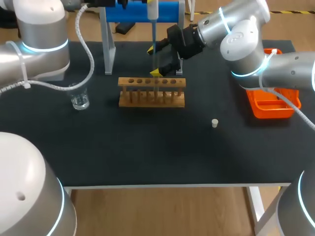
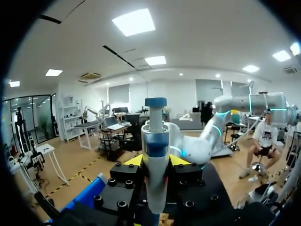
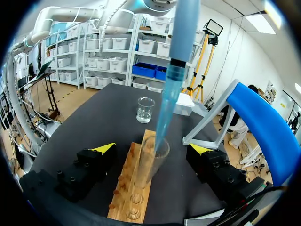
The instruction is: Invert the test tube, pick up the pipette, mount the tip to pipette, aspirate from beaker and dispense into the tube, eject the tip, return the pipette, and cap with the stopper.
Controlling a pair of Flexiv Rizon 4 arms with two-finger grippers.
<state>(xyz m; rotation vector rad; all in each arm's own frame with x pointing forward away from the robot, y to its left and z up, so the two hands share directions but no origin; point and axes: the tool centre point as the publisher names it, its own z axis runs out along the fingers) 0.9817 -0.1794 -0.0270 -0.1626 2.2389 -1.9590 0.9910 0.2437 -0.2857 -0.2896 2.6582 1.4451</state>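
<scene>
My left gripper point(image 2: 156, 162) is shut on the white and blue pipette point(image 2: 155, 141) and holds it upright over the wooden rack point(image 1: 151, 92). The pipette point(image 1: 153, 29) hangs down, and its translucent blue tip point(image 3: 165, 113) reaches into the mouth of a glass test tube point(image 3: 149, 169) standing upright in the rack point(image 3: 123, 197). My right gripper point(image 1: 154, 61) is open, one finger on either side of the tube, neither touching it point(image 3: 153, 149). A small glass beaker point(image 1: 79, 98) with clear liquid stands left of the rack. The white stopper point(image 1: 214, 123) lies on the mat to the right.
A pipette stand with a blue bar point(image 1: 138, 12) and grey legs stands right behind the rack. An orange tray point(image 1: 273, 101) sits at the right edge, under my right arm. The black mat point(image 1: 147, 147) in front of the rack is bare up to the table's front edge.
</scene>
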